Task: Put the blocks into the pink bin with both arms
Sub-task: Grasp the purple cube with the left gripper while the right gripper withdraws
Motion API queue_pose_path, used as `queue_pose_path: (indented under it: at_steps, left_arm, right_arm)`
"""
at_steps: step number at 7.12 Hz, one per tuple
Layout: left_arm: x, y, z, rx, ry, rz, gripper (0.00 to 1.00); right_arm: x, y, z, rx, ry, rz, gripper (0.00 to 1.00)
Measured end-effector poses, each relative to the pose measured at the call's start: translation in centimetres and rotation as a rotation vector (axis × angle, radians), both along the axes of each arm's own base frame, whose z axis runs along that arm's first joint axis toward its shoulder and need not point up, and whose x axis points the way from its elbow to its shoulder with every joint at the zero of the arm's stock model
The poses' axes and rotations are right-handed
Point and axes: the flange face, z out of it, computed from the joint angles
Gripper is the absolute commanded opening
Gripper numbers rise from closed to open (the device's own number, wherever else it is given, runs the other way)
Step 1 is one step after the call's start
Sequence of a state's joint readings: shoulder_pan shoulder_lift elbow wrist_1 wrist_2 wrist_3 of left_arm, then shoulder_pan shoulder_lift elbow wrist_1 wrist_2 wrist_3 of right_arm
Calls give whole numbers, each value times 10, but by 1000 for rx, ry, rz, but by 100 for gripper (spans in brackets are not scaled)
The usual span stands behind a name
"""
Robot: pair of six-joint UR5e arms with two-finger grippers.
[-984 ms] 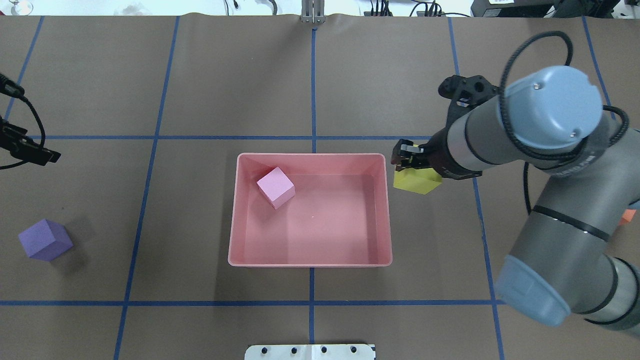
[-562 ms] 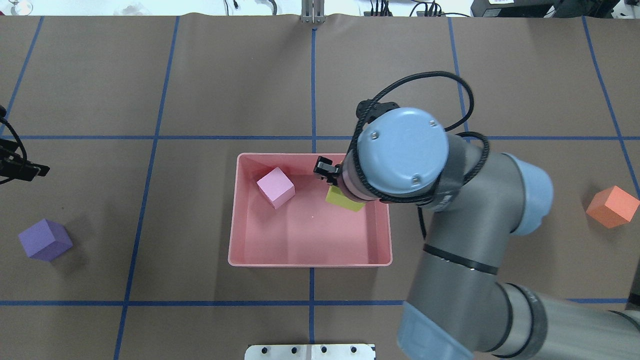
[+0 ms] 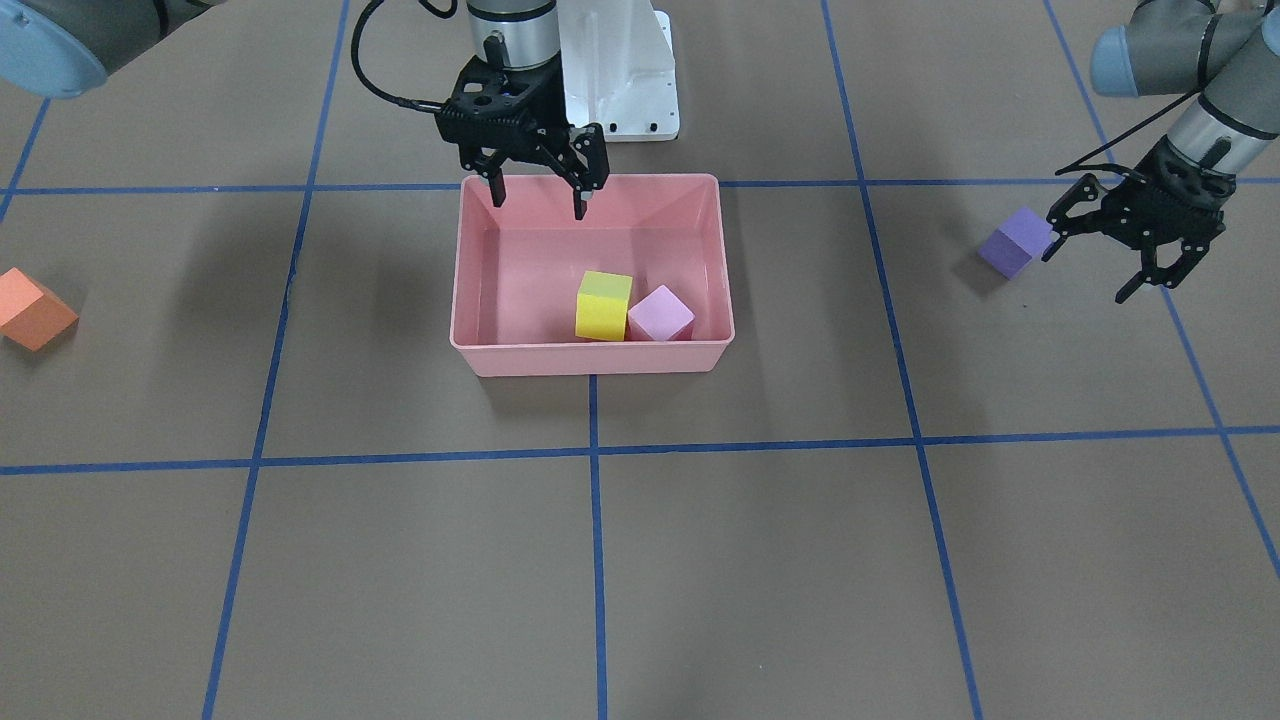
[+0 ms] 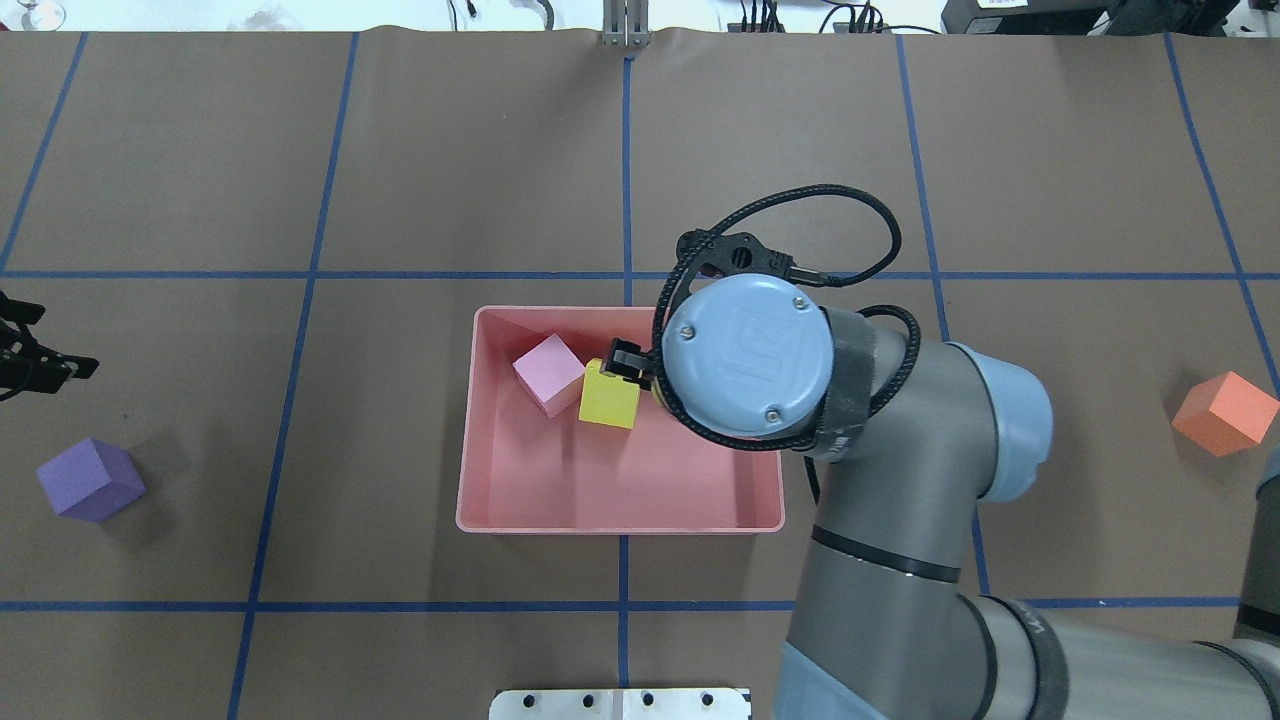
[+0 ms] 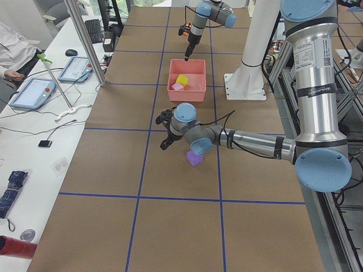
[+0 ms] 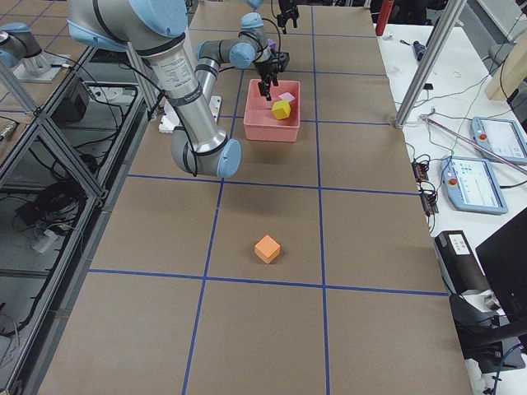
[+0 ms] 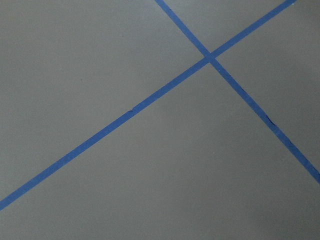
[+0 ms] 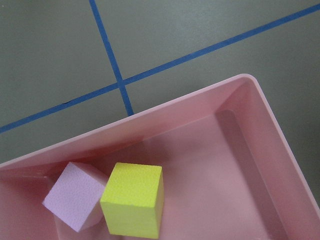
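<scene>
The pink bin [image 4: 620, 524] stands mid-table. The yellow block [image 4: 609, 394] and the light pink block [image 4: 548, 373] lie side by side on its floor, also in the front view, yellow [image 3: 603, 305] and pink [image 3: 660, 313], and in the right wrist view, yellow [image 8: 134, 205] and pink [image 8: 75, 200]. My right gripper [image 3: 538, 203] hangs open and empty above the bin. The purple block [image 3: 1015, 243] lies on the table on my left. My left gripper [image 3: 1090, 270] is open just beside it, above the table. The orange block [image 4: 1225, 412] lies far on my right.
The brown table cover carries a blue tape grid [image 7: 210, 57]. The white robot base [image 3: 620, 70] stands behind the bin [image 3: 590, 357]. In the overhead view my right arm's wrist [image 4: 750, 365] covers the bin's right far corner.
My right arm has carried the yellow block from right of the bin over it and let go; the block now lies beside the pink block. My left gripper has shifted slightly toward the purple block.
</scene>
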State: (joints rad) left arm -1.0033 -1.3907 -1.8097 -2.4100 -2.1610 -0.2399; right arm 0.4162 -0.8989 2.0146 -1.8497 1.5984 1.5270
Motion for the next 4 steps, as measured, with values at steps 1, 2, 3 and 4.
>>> queue_pose_path:
  at_steps: [1, 2, 3, 4]
  left_arm:
    - [13, 15, 6, 35, 1, 42, 100]
    - [20, 32, 15, 66, -10, 69, 100]
    - [20, 49, 27, 89, -25, 84, 100]
    - [20, 63, 37, 99, -38, 98, 100]
  right_arm:
    - [30, -11, 13, 40, 15, -42, 100]
    - [56, -25, 19, 58, 18, -68, 100]
    - [78, -38, 23, 75, 19, -91, 100]
    - [97, -45, 28, 92, 21, -113, 100]
